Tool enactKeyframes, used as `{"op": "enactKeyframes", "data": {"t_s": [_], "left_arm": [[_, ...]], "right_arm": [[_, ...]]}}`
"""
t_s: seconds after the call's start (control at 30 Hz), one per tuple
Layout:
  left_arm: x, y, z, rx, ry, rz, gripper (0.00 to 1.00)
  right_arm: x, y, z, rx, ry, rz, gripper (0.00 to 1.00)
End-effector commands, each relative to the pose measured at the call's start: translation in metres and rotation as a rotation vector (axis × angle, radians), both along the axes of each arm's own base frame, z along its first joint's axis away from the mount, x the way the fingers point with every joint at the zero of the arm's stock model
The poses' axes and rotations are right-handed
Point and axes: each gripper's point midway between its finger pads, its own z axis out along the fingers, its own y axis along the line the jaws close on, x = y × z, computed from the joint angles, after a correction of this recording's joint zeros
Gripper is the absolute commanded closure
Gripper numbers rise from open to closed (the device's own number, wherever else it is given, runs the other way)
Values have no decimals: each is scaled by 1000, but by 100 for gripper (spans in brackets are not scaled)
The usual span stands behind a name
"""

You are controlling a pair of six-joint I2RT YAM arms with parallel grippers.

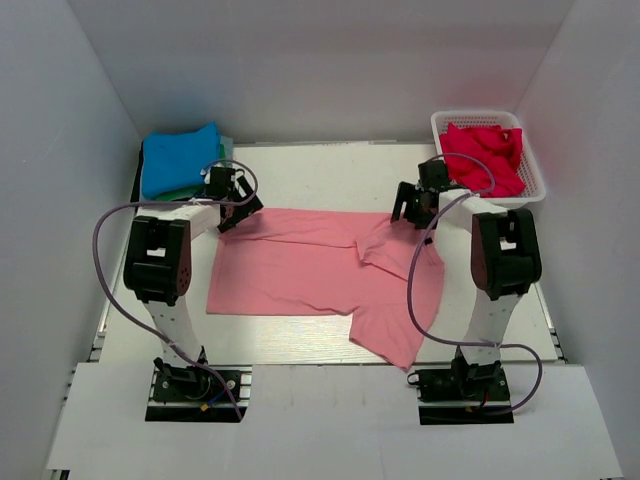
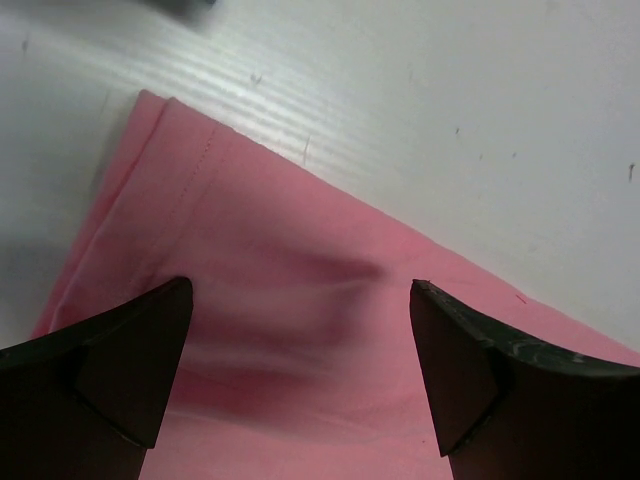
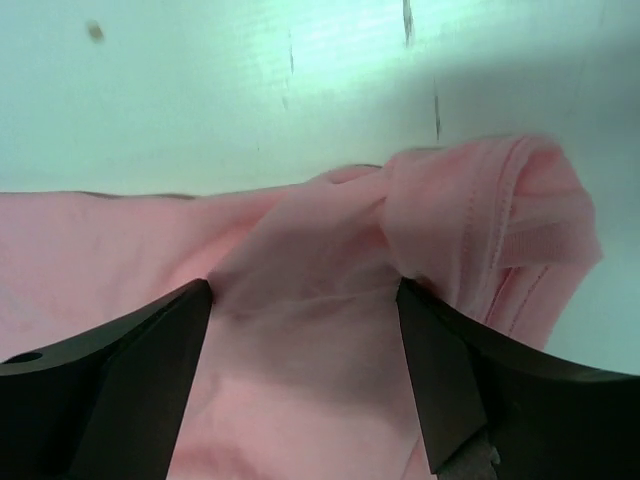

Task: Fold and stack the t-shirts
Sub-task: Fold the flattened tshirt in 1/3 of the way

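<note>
At the far left, the blue shirt [image 1: 180,155] sits folded and stacked. The pink shirt [image 1: 300,270] lies unfolded beneath my left pincer [image 2: 300,330] and right pincer [image 3: 305,330] — both gaping, holding nothing — and the red shirt [image 1: 485,155] waits in the basket [image 1: 535,185].

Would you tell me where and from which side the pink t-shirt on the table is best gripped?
Probably its far edge, pinched from above near both corners: the salmon pink t-shirt lies mostly flat, and the open left gripper and right gripper hover over that edge. The right end is bunched, easy to pinch.
</note>
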Motion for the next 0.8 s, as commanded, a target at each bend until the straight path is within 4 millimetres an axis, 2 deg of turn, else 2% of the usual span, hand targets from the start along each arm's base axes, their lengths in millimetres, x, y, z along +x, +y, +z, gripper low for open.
{"op": "enactKeyframes", "data": {"t_s": [0.0,0.03,0.07,0.1,0.13,0.23,0.33,0.37,0.4,0.47,0.5,0.53,0.57,0.6,0.63,0.67,0.7,0.73,0.77], "left_arm": [[10,7,-14,26,37,28,0],[15,7,-14,26,32,28,0],[18,6,-13,26,37,28,0],[27,7,-10,30,37,43,0],[31,9,-8,38,34,50,0],[46,9,12,48,-9,47,0],[56,5,44,76,-60,12,0],[60,7,68,88,-101,15,0],[56,4,76,104,-109,2,0],[46,2,89,86,-112,-14,0],[39,0,110,70,-152,-22,0],[22,3,102,75,-120,-24,0],[11,4,105,76,-114,-24,0],[0,7,108,74,-110,-9,0],[-14,9,129,60,-149,2,0],[-39,12,112,46,-92,24,0],[-54,19,111,52,-81,66,0],[-70,23,109,42,-64,101,0],[-106,30,79,51,38,139,0]], "right_arm": [[19,-13,-31,-29,56,-16,20],[23,-12,-32,-30,60,-13,18],[27,-14,-39,-39,66,-3,10],[51,-17,-23,-59,5,-22,10],[55,-15,-23,-65,2,-14,10],[84,-14,1,-77,-76,27,10],[100,-5,37,-86,-157,97,10],[98,1,52,-67,-177,126,10],[96,4,66,-61,-203,153,10],[84,8,72,-46,-203,176,10],[78,13,104,-37,-263,186,10],[57,13,87,-37,-214,192,10],[53,16,110,-28,-275,195,10],[35,17,115,-18,-276,191,10],[27,20,117,-2,-279,189,10],[10,20,121,15,-278,175,10],[-9,21,106,22,-238,170,10],[-20,21,133,61,-294,134,10],[-45,20,104,63,-223,136,10]]}}
